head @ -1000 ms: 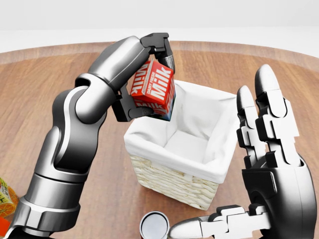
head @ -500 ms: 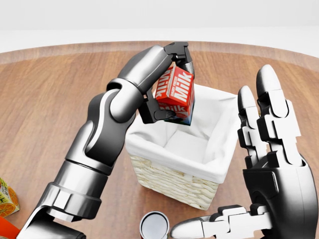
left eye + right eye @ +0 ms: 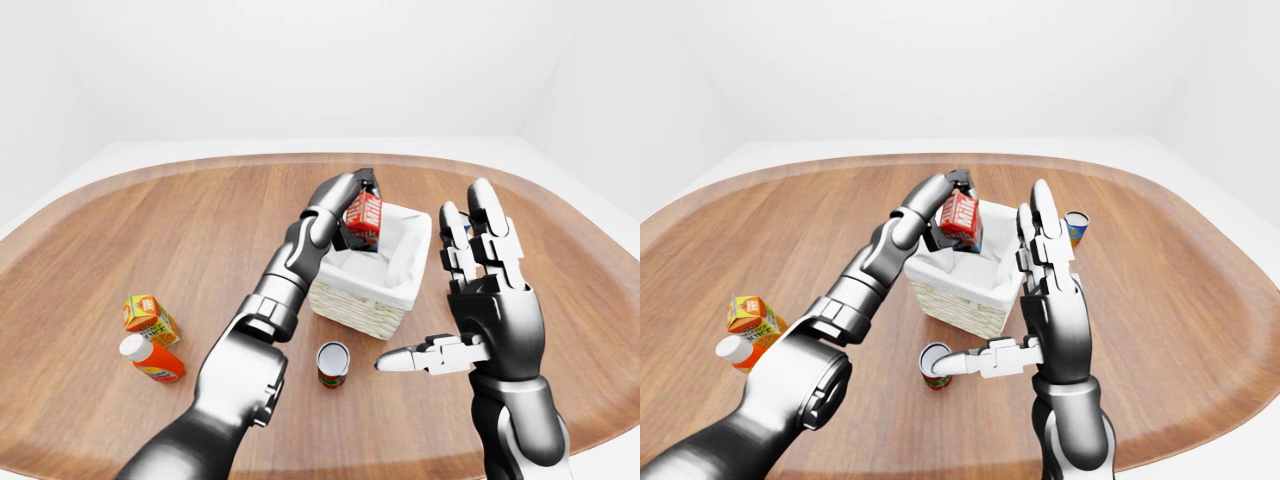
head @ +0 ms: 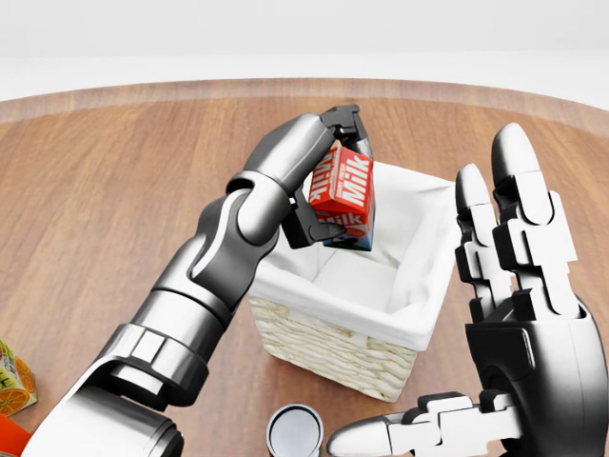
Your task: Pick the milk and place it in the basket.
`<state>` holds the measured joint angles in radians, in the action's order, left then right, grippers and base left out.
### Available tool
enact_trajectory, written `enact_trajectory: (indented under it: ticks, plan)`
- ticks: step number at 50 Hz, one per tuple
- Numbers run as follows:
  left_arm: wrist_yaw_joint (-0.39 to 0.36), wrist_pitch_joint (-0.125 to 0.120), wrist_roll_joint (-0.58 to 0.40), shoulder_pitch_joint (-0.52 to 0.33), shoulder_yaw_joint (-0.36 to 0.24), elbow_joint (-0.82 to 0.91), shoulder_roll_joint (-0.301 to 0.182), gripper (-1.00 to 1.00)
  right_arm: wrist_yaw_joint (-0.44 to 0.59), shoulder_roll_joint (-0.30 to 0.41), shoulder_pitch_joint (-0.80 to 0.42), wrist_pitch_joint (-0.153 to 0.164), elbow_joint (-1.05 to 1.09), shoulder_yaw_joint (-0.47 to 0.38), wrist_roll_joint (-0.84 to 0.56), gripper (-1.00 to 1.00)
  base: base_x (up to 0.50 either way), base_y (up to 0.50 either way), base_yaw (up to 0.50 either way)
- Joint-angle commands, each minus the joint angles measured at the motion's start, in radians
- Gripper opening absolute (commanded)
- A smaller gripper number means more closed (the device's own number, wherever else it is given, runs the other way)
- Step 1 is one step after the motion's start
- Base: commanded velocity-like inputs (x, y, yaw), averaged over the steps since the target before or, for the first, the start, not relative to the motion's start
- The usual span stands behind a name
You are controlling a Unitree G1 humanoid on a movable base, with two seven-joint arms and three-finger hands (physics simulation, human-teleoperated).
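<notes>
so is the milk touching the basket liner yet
Cannot tell. In the head view the milk, gripped by the left hand, overlaps the basket opening, but no view shows a clear gap or contact with the white liner.

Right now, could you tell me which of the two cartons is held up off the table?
The red milk carton, gripped in the left hand above the white-lined basket. The orange carton stands on the table, far to the left in the left-eye view.

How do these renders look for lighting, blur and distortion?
Head view: even, soft light, sharp throughout, milk carton lettering readable in the left robot hand; right robot hand looms large and cut off at the frame edge. Left-eye view: wide-angle, table edge bows. Right-eye view: same bowing; basket partly blocked by the right hand.
</notes>
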<state>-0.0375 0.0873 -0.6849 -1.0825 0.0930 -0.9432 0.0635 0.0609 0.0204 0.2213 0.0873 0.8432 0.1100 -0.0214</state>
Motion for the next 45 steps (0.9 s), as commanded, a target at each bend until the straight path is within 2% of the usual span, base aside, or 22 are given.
enact_trajectory:
  ticks: [1, 12, 45]
  plan:
    - [0.087, 0.000, 0.072, -0.049, -0.026, -0.107, 0.009, -1.00, 0.001, 0.000, 0.000, 0.000, 0.003, -0.002, 0.001, 1.00, 0.00, 0.00, 0.00]
    - [0.126, 0.000, 0.073, -0.082, -0.028, -0.176, 0.021, -1.00, 0.002, 0.000, 0.001, 0.000, -0.003, -0.002, 0.002, 1.00, 0.00, 0.00, 0.00]
    - [0.198, 0.000, 0.059, -0.052, -0.025, -0.252, 0.046, -1.00, 0.007, 0.000, 0.003, 0.000, -0.006, -0.006, 0.006, 1.00, 0.00, 0.00, 0.00]
